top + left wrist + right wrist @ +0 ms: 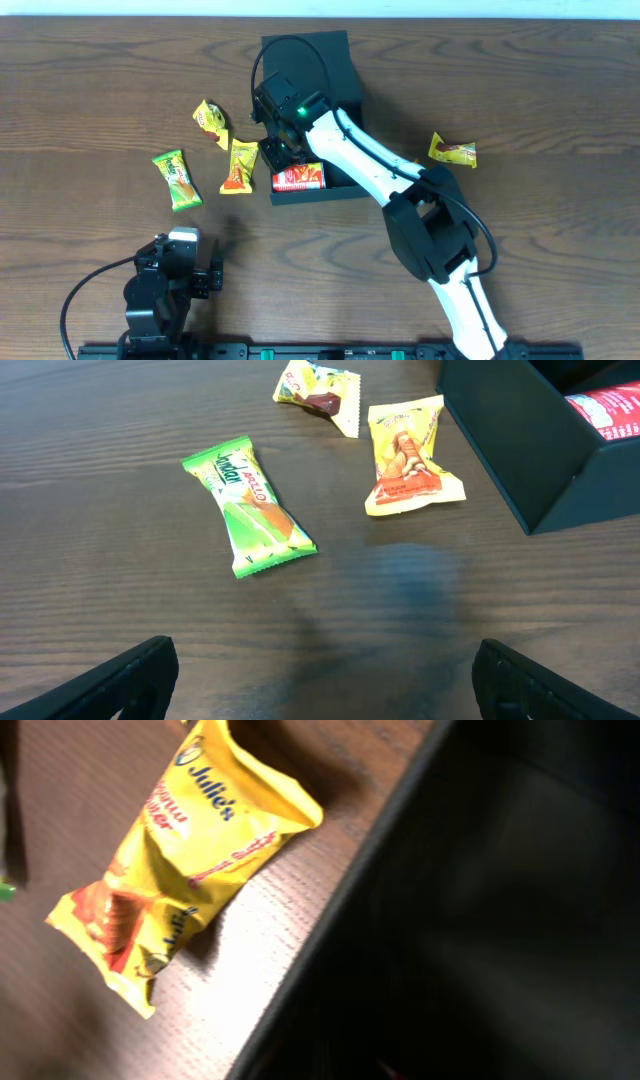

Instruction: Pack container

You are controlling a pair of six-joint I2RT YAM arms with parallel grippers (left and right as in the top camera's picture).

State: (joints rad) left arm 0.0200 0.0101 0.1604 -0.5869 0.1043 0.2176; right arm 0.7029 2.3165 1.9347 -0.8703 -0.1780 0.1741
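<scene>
The dark container (330, 75) stands open at the table's middle back, its lid flap tipped back. A red snack item (298, 178) lies inside at its front; it also shows in the left wrist view (605, 412). My right gripper (275, 150) hangs over the container's left edge. Its fingers are lost in the dark in the right wrist view, which shows the container wall (480, 920) and a yellow-orange packet (180, 850) beside it. My left gripper (325, 685) is open and empty near the front left (190, 272).
Left of the container lie a green packet (176, 180) (250, 508), a yellow-orange packet (239, 165) (405, 455) and a yellow packet (211, 120) (318, 388). Another yellow packet (453, 151) lies to the right, past my right arm.
</scene>
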